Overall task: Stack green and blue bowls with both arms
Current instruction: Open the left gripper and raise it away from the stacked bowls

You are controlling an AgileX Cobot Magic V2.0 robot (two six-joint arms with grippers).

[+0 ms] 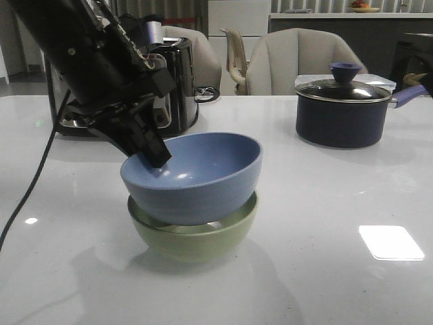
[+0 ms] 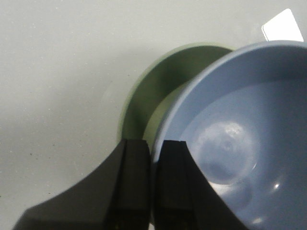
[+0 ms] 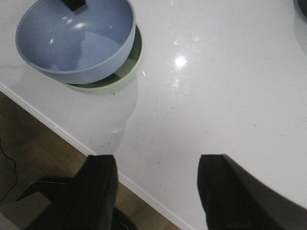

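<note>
The blue bowl [image 1: 196, 176] sits tilted inside the green bowl [image 1: 196, 237] in the middle of the white table. My left gripper [image 1: 154, 154] is shut on the blue bowl's left rim, one finger inside and one outside. In the left wrist view the two black fingers [image 2: 136, 167] pinch the blue bowl [image 2: 240, 143] at its rim, with the green bowl [image 2: 153, 91] showing beneath it. My right gripper [image 3: 156, 165] hangs open over the table's front edge with nothing between its fingers. It is apart from the blue bowl [image 3: 76, 38] and the green bowl [image 3: 122, 74].
A dark navy lidded saucepan [image 1: 345, 108] stands at the back right. A black and chrome toaster [image 1: 172, 81] stands at the back left behind my left arm. Chairs stand beyond the table. The table's front edge [image 3: 57, 127] runs close to my right gripper.
</note>
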